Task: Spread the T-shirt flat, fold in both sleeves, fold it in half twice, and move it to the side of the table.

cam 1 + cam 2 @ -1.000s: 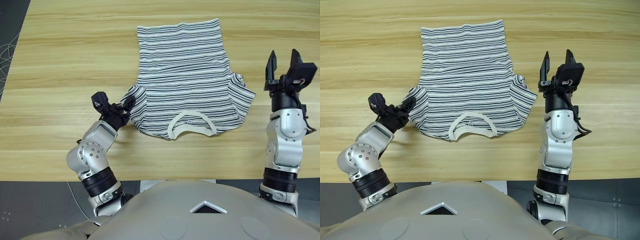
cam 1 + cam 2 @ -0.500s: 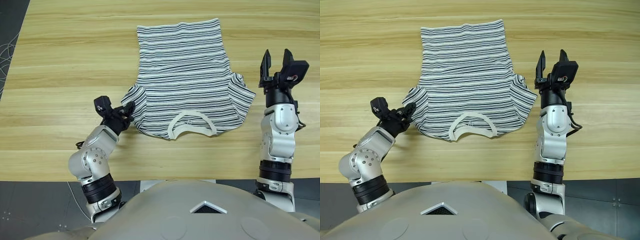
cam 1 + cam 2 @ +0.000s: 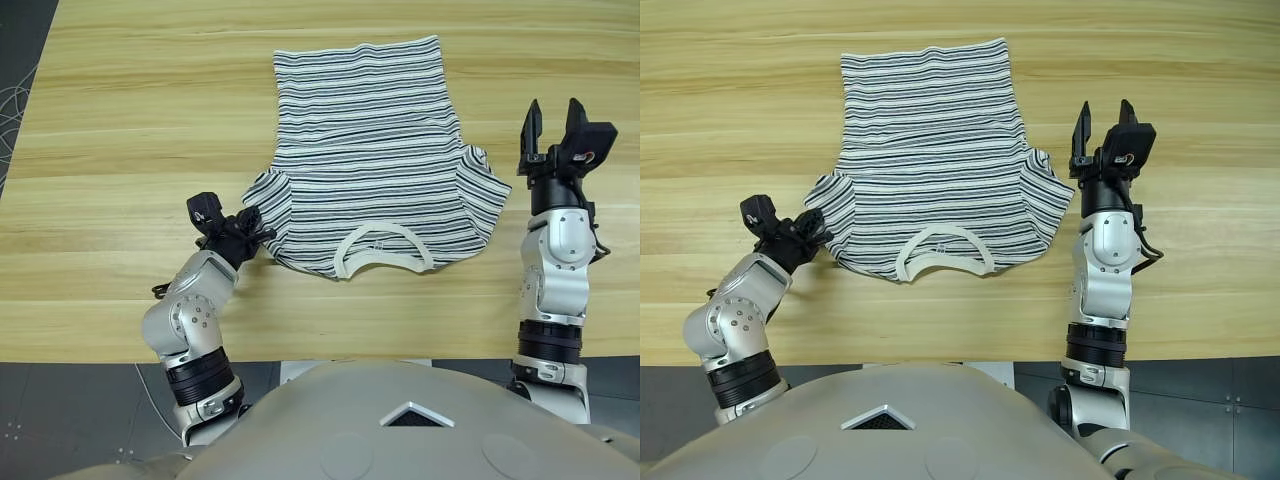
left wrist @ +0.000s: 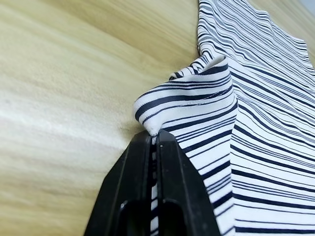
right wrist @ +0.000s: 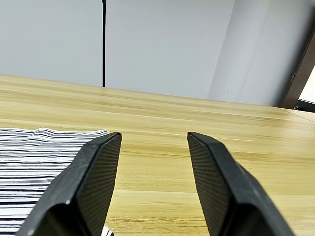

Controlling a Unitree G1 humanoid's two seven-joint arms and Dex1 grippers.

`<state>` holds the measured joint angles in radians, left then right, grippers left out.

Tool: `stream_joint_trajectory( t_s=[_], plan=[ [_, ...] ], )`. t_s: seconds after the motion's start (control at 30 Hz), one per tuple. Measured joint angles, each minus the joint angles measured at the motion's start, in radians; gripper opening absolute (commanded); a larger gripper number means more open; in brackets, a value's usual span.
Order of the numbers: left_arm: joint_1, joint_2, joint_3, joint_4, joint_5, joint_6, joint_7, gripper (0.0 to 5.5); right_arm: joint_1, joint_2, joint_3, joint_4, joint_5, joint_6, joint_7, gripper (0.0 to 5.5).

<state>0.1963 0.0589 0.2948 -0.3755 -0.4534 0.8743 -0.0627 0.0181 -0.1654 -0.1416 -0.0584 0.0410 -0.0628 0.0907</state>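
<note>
**Entry: T-shirt, left sleeve pinched; slip and drag hazards**

**Item.** Striped T-shirt [image 3: 370, 150], lying on the tabletop [image 3: 130, 110] in front of the robot. The collar [image 3: 385, 250] is toward the robot and the hem [image 3: 360, 52] is on the far side. The body is mostly flat. The left sleeve [image 3: 268, 195] and right sleeve [image 3: 485, 185] are both bunched against it.

**Hazards, as judged.**
- Slip: the left jaws hold only a small peak of cloth at the sleeve's edge [image 4: 192, 98]. A brisk pull would likely free it.
- Drag: nothing pins the body. A sideways or inward pull on the sleeve may slide the whole shirt or ruck the flat part, so it would need spreading again.
- Crooked fold: the pinch sits at one corner. If the sleeve is carried over from there, it may land twisted rather than square.
- Right side: that sleeve is crumpled and unheld. A fold made now would trap the wrinkles.

**Left arm** [image 3: 195, 310]. Elbow bent close to the body, forearm angled toward the shirt, wrist low over the tabletop. Left jaws are closed on the left sleeve.

**Right arm** [image 3: 555, 260]. Forearm runs straight away from the robot, just beside the right sleeve. Right jaws point away from the robot, spread apart with nothing between them, and appear clear of the cloth.
</note>
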Motion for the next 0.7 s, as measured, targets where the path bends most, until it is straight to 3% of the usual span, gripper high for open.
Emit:
stream_joint_trajectory(
  t_s=[0.27,0.7],
  plan=[
    [0.117,0.171,-0.297,-0.063,0.264,-0.267,-0.093,0.13,0.000,0.000,0.004,0.003,0.000,-0.001,-0.001,2.48],
    [0.111,0.238,-0.428,-0.087,0.455,-0.364,-0.107,0.13,0.000,0.000,0.005,0.010,-0.001,-0.001,-0.002,2.48]
  ],
)
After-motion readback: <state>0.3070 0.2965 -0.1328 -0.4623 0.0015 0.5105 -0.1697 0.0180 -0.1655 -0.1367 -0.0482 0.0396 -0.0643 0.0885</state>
